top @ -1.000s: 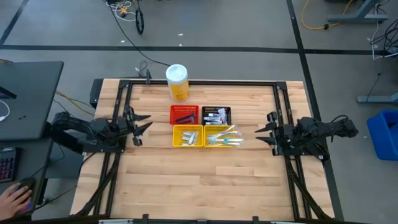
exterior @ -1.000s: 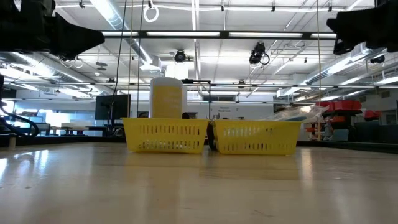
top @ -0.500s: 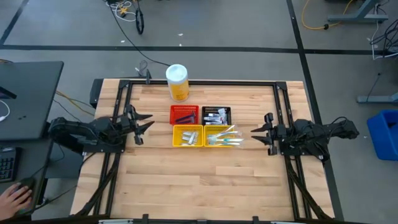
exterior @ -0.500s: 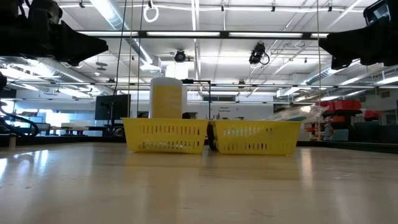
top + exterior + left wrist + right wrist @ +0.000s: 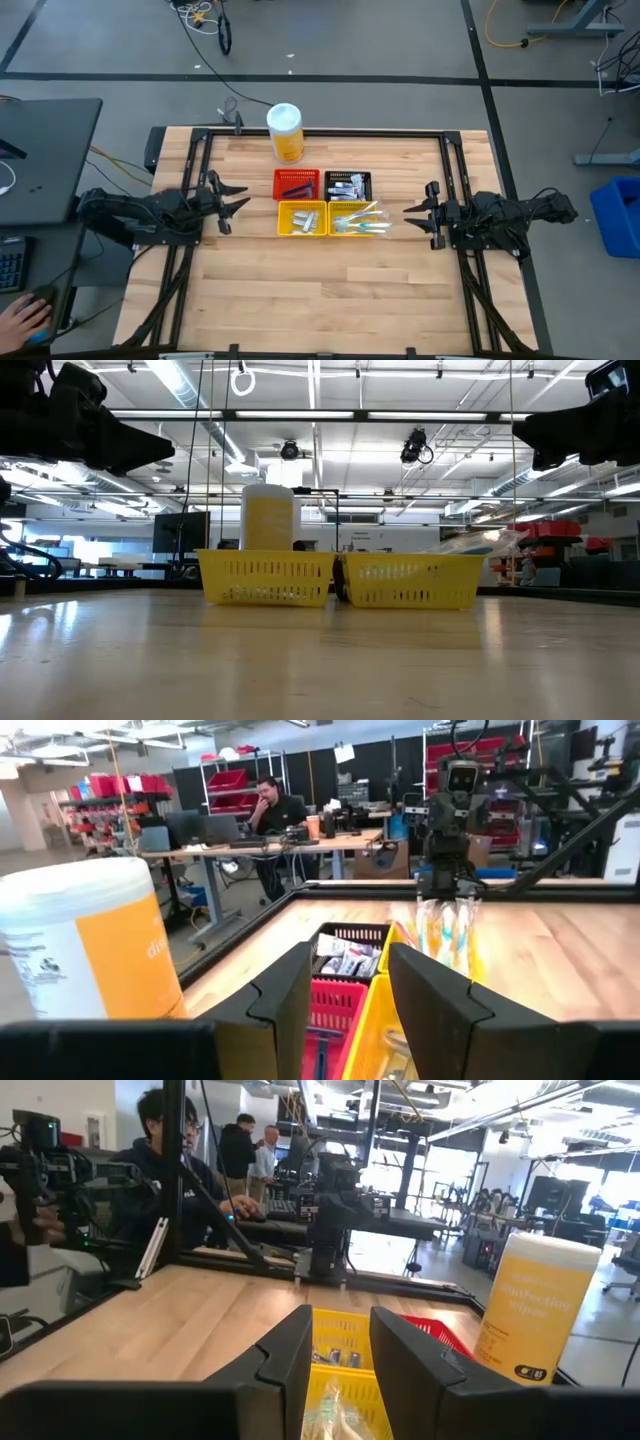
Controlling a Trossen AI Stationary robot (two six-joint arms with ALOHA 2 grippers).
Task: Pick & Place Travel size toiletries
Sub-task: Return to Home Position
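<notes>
The travel size toiletries lie in four small baskets at the table's middle. Blue razors are in the red basket, small tubes in the black basket, white tubes in the left yellow basket, and pale toothbrushes in the right yellow basket. My left gripper hovers open to the left of the baskets, pointing level at them, with nothing between its fingers. My right gripper hovers open to their right, also level and holding nothing.
A tall yellow canister with a white lid stands behind the baskets near the far edge. Black frame rails run along both table sides under the arms. Bare wood spreads in front of the baskets. A person's hand is off the table at the near left.
My right gripper has come down a little and edged toward the baskets. My left gripper has sunk slightly and swung a little. Neither has changed its opening, and the baskets have kept still.
</notes>
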